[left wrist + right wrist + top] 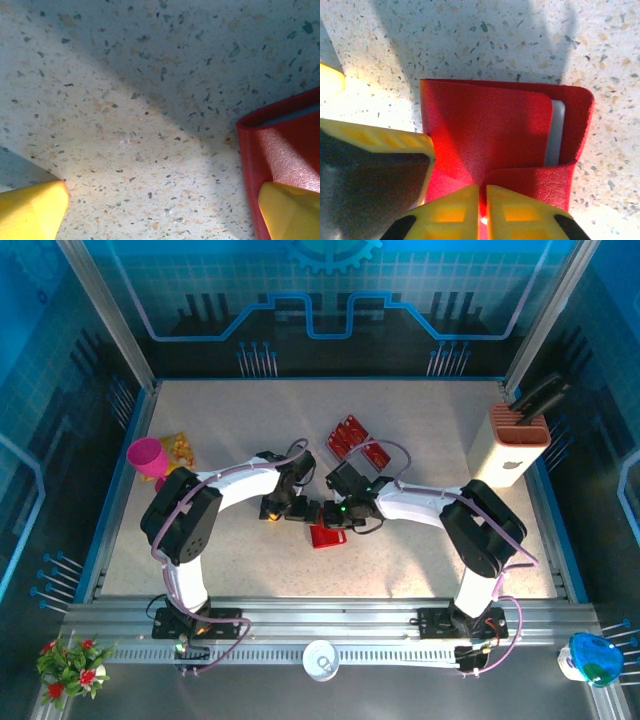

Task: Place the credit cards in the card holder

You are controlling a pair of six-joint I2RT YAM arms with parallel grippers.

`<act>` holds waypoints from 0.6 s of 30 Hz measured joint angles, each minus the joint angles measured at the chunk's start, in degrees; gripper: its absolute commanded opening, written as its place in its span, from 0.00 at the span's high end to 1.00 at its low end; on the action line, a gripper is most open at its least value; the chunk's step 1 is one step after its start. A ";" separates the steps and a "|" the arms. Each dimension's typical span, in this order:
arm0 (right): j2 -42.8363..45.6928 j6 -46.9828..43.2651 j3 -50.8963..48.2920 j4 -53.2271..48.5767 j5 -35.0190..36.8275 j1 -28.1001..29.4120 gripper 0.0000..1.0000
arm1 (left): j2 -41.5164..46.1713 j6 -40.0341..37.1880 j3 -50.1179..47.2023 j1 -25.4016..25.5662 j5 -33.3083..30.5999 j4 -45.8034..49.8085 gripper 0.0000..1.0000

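- At the middle of the speckled table: red card holder, lying open, just on the near side of both grippers.
- From the right wrist view: card holder folded open with the textured red flap on top and a pale grey inside at its right rim.
- Right gripper: fingertips almost together, only a thin slit left, clamped on the card holder.
- Left gripper: spread to full width, nothing between the yellow fingertips except bare table.
- Right fingertip of the left gripper over the corner of the card holder; touching or not, cannot tell.
- Farther back, a little right of the middle: red credit cards, grouped together and apart from the card holder.
- At the far right: beige slotted block, upright.
- At the left edge: pink cup.
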State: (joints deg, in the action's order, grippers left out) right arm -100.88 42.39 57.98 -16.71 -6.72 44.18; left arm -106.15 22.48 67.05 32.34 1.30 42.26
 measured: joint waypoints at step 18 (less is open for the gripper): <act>8.90 1.01 1.33 -4.48 -1.79 -3.28 0.64 | 0.02 -0.22 1.27 0.48 1.33 1.03 0.01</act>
State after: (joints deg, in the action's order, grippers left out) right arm -91.98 43.40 59.31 -21.19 -8.51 40.91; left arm -106.13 22.26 68.31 32.82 2.63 43.29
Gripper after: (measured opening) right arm 0.359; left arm 0.992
